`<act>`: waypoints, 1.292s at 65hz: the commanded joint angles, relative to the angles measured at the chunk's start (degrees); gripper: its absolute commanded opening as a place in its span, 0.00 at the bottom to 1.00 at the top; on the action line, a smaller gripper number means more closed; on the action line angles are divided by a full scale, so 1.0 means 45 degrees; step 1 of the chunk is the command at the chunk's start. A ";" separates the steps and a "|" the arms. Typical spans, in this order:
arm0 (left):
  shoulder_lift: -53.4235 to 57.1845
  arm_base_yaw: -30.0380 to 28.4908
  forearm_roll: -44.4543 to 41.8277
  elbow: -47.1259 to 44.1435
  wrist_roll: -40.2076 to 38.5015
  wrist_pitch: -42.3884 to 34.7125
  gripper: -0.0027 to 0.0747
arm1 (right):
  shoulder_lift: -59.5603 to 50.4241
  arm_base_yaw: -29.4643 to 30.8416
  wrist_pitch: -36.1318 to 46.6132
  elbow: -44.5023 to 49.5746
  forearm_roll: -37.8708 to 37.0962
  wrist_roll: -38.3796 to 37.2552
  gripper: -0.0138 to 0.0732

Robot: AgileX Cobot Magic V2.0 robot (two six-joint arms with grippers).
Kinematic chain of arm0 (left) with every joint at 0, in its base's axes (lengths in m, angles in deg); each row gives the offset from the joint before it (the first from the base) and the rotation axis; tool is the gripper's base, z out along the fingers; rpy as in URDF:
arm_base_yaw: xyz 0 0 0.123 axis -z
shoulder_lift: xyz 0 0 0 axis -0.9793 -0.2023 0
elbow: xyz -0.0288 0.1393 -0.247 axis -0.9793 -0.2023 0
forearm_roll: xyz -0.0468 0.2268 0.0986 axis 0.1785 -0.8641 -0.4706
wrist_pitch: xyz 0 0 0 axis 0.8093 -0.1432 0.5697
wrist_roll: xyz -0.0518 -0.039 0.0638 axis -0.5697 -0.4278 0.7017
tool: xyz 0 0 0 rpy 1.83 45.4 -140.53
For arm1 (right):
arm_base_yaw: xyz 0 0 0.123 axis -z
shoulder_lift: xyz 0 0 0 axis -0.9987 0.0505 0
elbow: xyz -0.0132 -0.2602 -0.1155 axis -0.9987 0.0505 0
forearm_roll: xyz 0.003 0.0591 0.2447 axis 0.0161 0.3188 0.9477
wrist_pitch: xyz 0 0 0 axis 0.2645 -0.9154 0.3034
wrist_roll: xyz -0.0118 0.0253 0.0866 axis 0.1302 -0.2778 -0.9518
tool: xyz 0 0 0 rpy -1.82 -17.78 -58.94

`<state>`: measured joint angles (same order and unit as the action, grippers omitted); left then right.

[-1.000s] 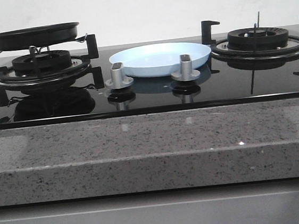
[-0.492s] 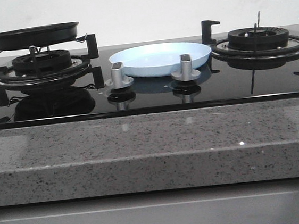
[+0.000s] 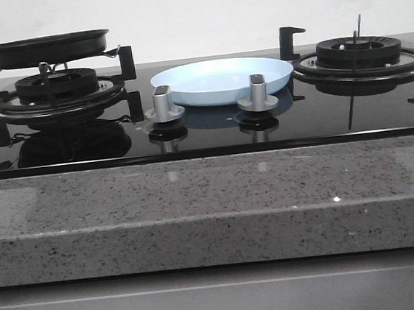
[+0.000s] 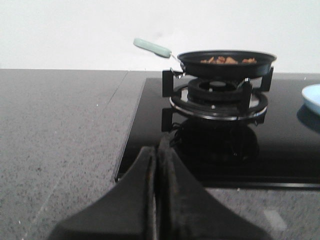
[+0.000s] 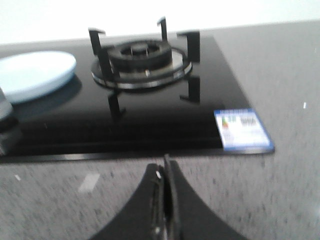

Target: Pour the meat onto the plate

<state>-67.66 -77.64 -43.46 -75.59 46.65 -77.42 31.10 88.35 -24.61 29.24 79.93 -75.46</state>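
Note:
The light-blue plate sits on the black glass hob between the two burners, behind two silver knobs; its edge shows in the left wrist view and it also shows in the right wrist view. The meat, orange-brown pieces, lies in the black frying pan on the left burner; in the front view the pan's wall hides it. My left gripper is shut and empty, over the counter in front of the left burner. My right gripper is shut and empty, over the counter in front of the right burner.
The pan's pale green handle points away from the plate. Two silver knobs stand in front of the plate. The right burner bears nothing. A speckled grey stone counter surrounds the hob. A blue-bordered label is on the hob's corner.
The front view has shifted very slightly; nothing on the hob has moved.

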 commanded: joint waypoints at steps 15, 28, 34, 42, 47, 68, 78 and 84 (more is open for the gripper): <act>-0.4126 -0.0006 0.0309 0.5174 -0.0160 0.0864 0.01 | 0.3284 0.0088 -0.0227 -0.4955 -0.0189 0.0056 0.09; -0.6271 -0.0006 0.0330 0.6519 -0.0160 0.0813 0.01 | 0.5395 0.0088 -0.0199 -0.6401 -0.0189 0.0056 0.09; -0.6371 -0.0006 0.0330 0.6493 -0.0160 0.0811 0.01 | 0.5502 0.0088 0.0055 -0.6415 -0.0189 0.0056 0.10; -0.6371 -0.0006 0.0330 0.6493 -0.0137 0.0780 0.04 | 0.5490 0.0088 0.0089 -0.6415 -0.0189 0.0056 0.25; -0.6371 -0.0006 0.0330 0.6493 -0.0137 0.0720 0.16 | 0.5490 0.0088 0.0089 -0.6415 -0.0189 0.0056 0.41; -0.6381 -0.0006 0.0330 0.6493 -0.0137 0.0598 0.93 | 0.5490 0.0088 0.0087 -0.6415 -0.0189 0.0056 0.78; -0.6381 -0.0006 0.0330 0.6493 -0.0137 0.0598 0.86 | 0.5490 0.0088 -0.0056 -0.6415 -0.0106 0.0056 0.78; -0.6381 -0.0006 0.0330 0.6493 -0.0137 0.0598 0.82 | 0.5525 0.0088 -0.0333 -0.6415 -0.0025 0.0056 0.78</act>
<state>-95.69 -77.64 -42.45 -48.47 46.53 -70.13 55.05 88.35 -29.49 2.40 79.80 -75.46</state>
